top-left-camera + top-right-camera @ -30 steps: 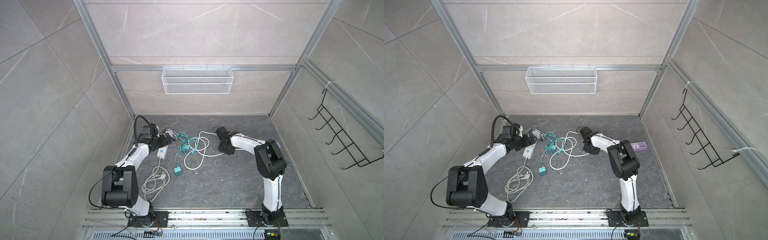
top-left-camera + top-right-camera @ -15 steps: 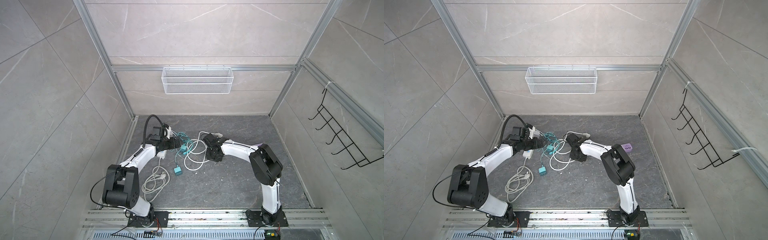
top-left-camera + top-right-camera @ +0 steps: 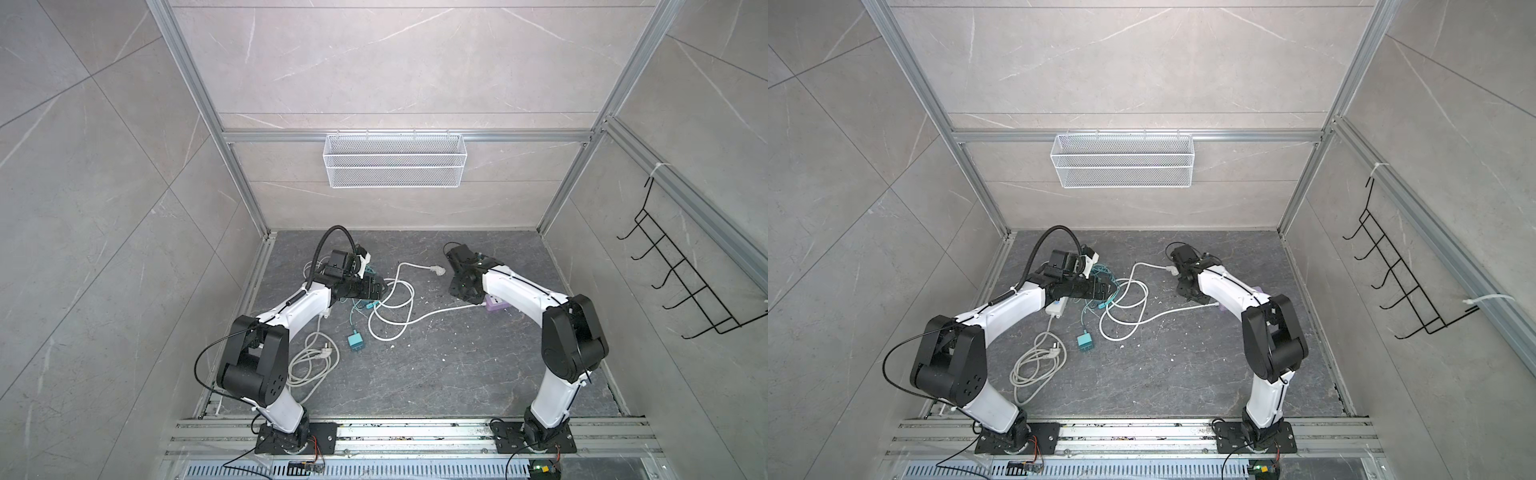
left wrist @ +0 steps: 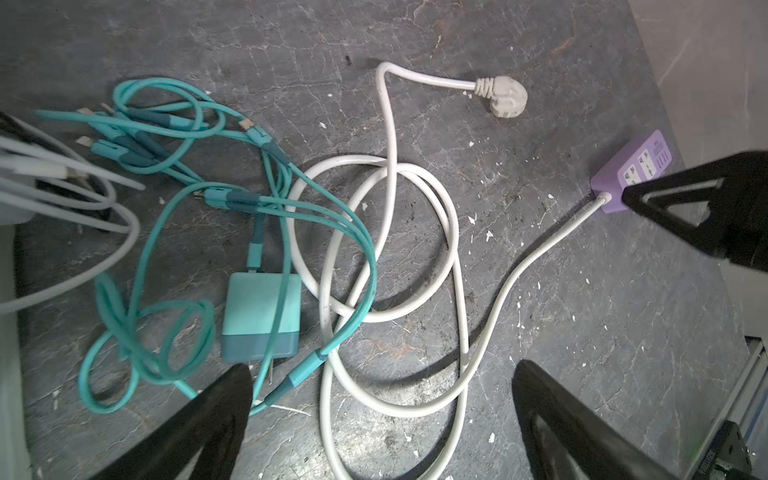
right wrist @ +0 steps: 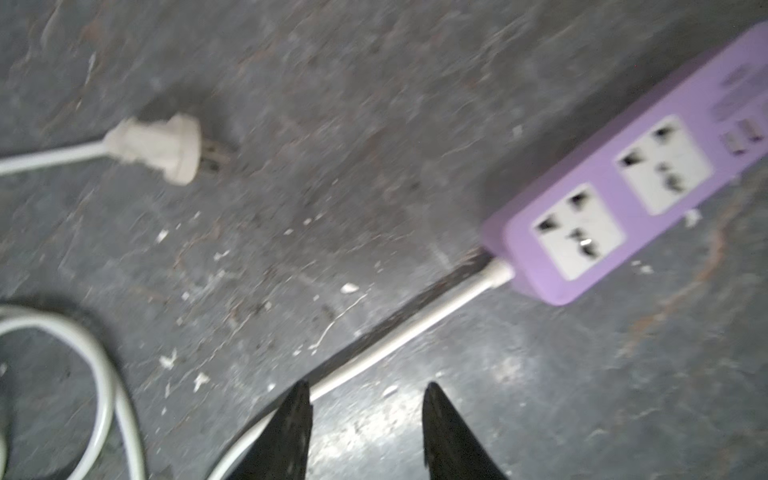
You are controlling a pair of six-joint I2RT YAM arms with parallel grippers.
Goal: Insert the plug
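Bench point(image 3: 415, 374), dark grey stone slab. Teal square plastic charger block point(image 4: 262, 316): towards the front, cables tangled. Left tool point(image 4: 380, 370): spread wide, empty, above white looped cord point(image 4: 389, 124). Lilac plastic power strip point(image 5: 623, 199): sockets up, unoccupied. Right tool point(image 5: 366, 386): slightly parted, grasping nothing. White round moulded plug point(image 5: 158, 153): farther back, on its side on the bench, prongs bare, apart from the strip. Handling advice: pinch the body, keep prongs clear, steady the strip.

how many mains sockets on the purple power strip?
2, both on the purple plastic power strip: one white socket at the cable end, a second white socket beside it, before the USB ports. Strip leaves the right wrist view; more may be hidden.
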